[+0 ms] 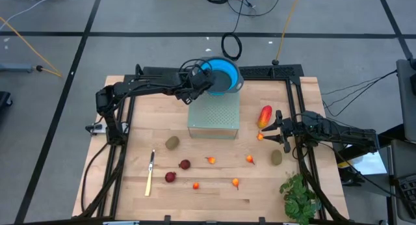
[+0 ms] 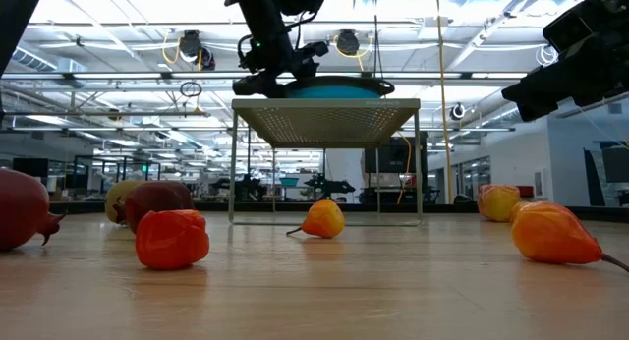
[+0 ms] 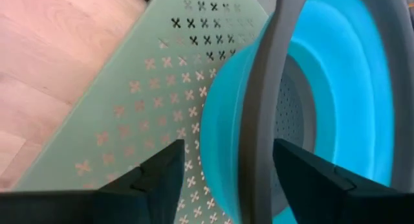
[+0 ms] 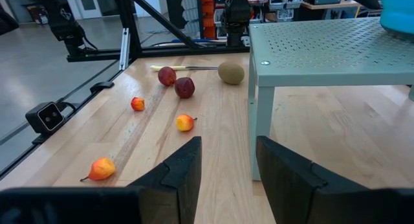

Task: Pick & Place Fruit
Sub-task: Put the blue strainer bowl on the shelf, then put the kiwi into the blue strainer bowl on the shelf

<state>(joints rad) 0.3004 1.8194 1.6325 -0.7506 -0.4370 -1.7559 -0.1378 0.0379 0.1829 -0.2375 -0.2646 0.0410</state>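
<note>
Left gripper (image 1: 203, 82) was opening around the blue round bowl's (image 1: 224, 74) grey rim, the bowl resting atop the pale-green perforated stand (image 1: 213, 114). Right gripper (image 1: 273, 129) was open; small orange fruit (image 1: 260, 137) on the table below its fingers, red-and-yellow piece (image 1: 264, 116) just beside.

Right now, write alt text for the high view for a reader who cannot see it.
Seen from above, the left gripper is open at the rim of a blue bowl at the back of a pale green perforated stand, while the right gripper hovers open beside a red-and-yellow fruit. Small fruits, a knife and a plant lie nearer the front.
</note>
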